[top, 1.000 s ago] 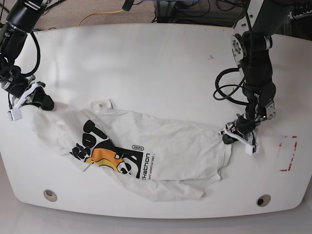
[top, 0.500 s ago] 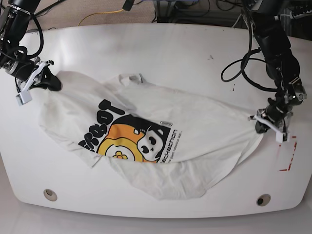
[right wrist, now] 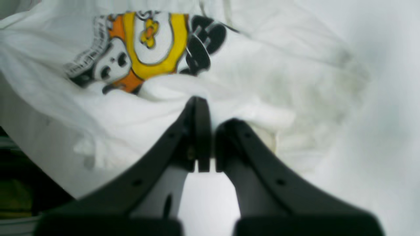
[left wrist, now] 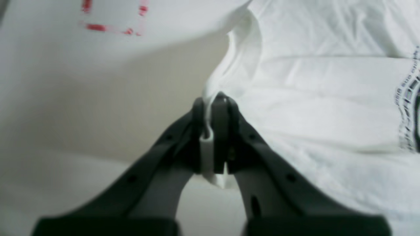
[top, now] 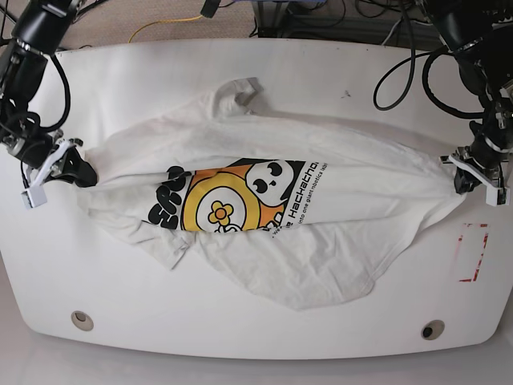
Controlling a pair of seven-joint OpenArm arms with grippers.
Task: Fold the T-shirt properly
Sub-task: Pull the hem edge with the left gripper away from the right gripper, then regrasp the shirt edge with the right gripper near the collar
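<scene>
The cream-white T-shirt (top: 345,164) hangs stretched across the white table (top: 240,72) between my two grippers. Its orange-yellow round graphic (top: 216,210) and black lettering face up, and its lower part sags onto the table. At the right of the base view my left gripper (top: 465,175) is shut on a bunched edge of the shirt. The left wrist view shows a white fold (left wrist: 210,95) pinched in that gripper (left wrist: 213,100). At the left, my right gripper (top: 76,169) is shut on the other end. In the right wrist view, that gripper (right wrist: 208,113) bites into cloth (right wrist: 262,65) below the graphic.
A red dashed square mark (top: 473,253) lies on the table near the left gripper and also shows in the left wrist view as a red mark (left wrist: 111,28). Two round holes (top: 82,321) (top: 434,330) sit near the front edge. Cables (top: 168,24) run behind the table.
My left gripper has moved outward, away from the right one, holding the shirt. The shirt went from a crumpled heap to a taut span, and its graphic has turned and shifted toward the middle.
</scene>
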